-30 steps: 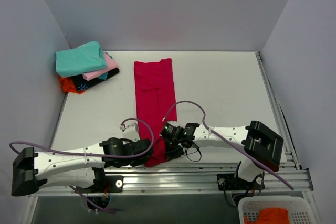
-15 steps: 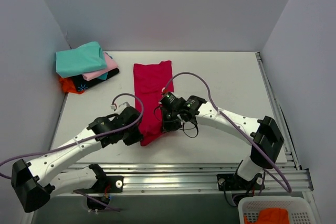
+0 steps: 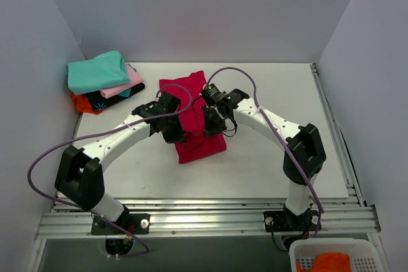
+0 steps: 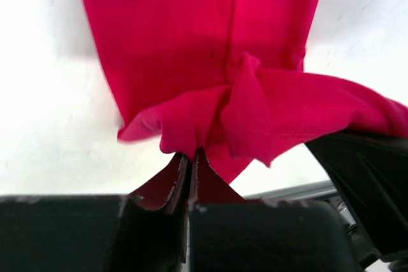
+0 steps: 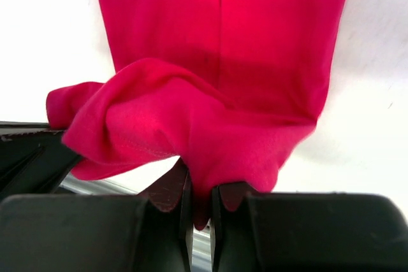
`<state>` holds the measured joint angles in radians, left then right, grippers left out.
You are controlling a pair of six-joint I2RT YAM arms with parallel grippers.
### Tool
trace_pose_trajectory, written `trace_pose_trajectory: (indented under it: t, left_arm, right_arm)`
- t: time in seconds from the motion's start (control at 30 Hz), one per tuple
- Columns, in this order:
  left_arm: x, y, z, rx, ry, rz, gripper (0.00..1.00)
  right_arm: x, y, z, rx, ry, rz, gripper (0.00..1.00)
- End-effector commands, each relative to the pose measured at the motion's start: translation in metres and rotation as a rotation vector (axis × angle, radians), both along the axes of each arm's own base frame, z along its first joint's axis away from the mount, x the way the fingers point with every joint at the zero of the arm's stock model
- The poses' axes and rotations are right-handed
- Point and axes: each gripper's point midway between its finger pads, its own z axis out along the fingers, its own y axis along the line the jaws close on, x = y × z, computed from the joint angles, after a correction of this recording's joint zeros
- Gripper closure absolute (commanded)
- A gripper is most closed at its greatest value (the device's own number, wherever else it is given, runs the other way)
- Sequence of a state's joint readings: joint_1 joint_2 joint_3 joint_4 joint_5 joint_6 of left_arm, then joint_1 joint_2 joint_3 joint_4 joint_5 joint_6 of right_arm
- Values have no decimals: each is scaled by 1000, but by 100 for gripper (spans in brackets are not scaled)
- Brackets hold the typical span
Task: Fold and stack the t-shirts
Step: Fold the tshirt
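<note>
One crimson t-shirt point(image 3: 199, 143) lies mid-way on the bench point(image 3: 274, 164) — left fingers point(image 4: 164, 188) and right fingers point(image 5: 167, 190) both pinch its lifted edge. At ten o'clock, one stack point(image 3: 102, 84) of four folded t-shirts — teal on top.

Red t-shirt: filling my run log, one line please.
red t-shirt mid-fold | left fingers shut on edge | right fingers shut on edge | stack far left
</note>
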<state>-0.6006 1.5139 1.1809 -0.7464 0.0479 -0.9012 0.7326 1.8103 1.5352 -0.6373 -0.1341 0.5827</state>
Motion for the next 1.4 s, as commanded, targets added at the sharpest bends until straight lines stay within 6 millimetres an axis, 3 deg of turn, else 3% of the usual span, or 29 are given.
trace_pose_trajectory:
  t: [0.0,0.03,0.1,0.13,0.2,0.23,0.27,0.3,0.33,0.37,0.4,0.47,0.5,0.6,0.63,0.7,0.87,0.9,0.97,1.0,1.03,1.07,1.13,1.17,1.2,1.27,1.37]
  left_arm:
    - [42,-21,26,-82,-101,-70,98]
    - [53,-19,26,-84,-105,-61,98]
    - [73,-24,24,-91,-100,-63,98]
    - [83,-21,14,-85,-78,-52,98]
    - [100,-23,18,-106,-85,-41,98]
    - [106,-23,8,-106,-64,-31,98]
    - [117,-23,12,-124,-74,-20,98]
    - [122,-21,10,-122,-68,-10,98]
    - [128,-20,3,-118,-56,5,98]
    - [134,-17,4,-118,-58,21,98]
    - [140,-14,6,-110,-69,41,98]
    - [149,-6,4,-102,-56,101,97]
    - [151,3,4,-74,-49,142,92]
    - [159,18,13,-68,-81,254,56]
    - [158,22,17,-75,-96,282,2]
    - [170,16,28,-131,-168,272,6]
    - [176,19,28,-111,-162,231,6]
    - [175,21,30,-104,-159,235,6]
    - [175,23,39,-102,-181,225,6]
    - [172,25,42,-97,-180,225,6]
    - [168,25,52,-103,-197,218,6]
    - [160,26,53,-99,-185,210,6]
    - [146,28,63,-91,-200,195,6]
    - [131,27,51,-72,-169,179,6]
    - [119,26,57,-80,-178,171,6]
    - [99,19,48,-76,-170,146,6]
    - [50,20,18,-62,-128,153,6]
  right_arm:
    - [22,-10,3,-28,-1,31,100]
    - [38,-9,2,-24,-3,17,100]
    - [52,-10,-3,-30,3,22,100]
    - [70,-10,-6,-27,-3,6,100]
    - [85,-8,-9,-25,-5,12,100]
    - [93,-7,-22,-33,12,12,92]
    - [109,-5,-14,-9,-16,2,81]
    - [116,-3,-25,-9,1,3,66]
    - [123,-3,-24,0,-4,-2,43]
    - [135,-2,-17,19,-30,-13,25]
    - [140,-3,-25,8,-18,-21,10]
    - [149,-5,-21,23,-24,-31,7]
    - [150,-6,-20,25,-25,-35,7]
    - [151,-11,-15,30,-34,-48,6]
    - [151,-13,-14,29,-38,-52,6]
    - [145,-21,-12,25,-33,-60,6]
    - [133,-38,-9,15,-41,-95,6]
    - [131,-41,1,24,-60,-101,6]
    - [121,-51,-3,-1,-52,-119,6]
    - [118,-55,10,10,-79,-126,6]
    - [110,-61,3,-3,-62,-134,6]
    - [106,-66,17,5,-92,-145,6]
    - [97,-73,20,10,-102,-162,6]
    - [83,-81,17,6,-91,-168,6]
    - [77,-83,15,11,-84,-179,6]
    - [61,-91,3,20,-69,-191,7]
    - [42,-92,-15,53,-35,-204,10]
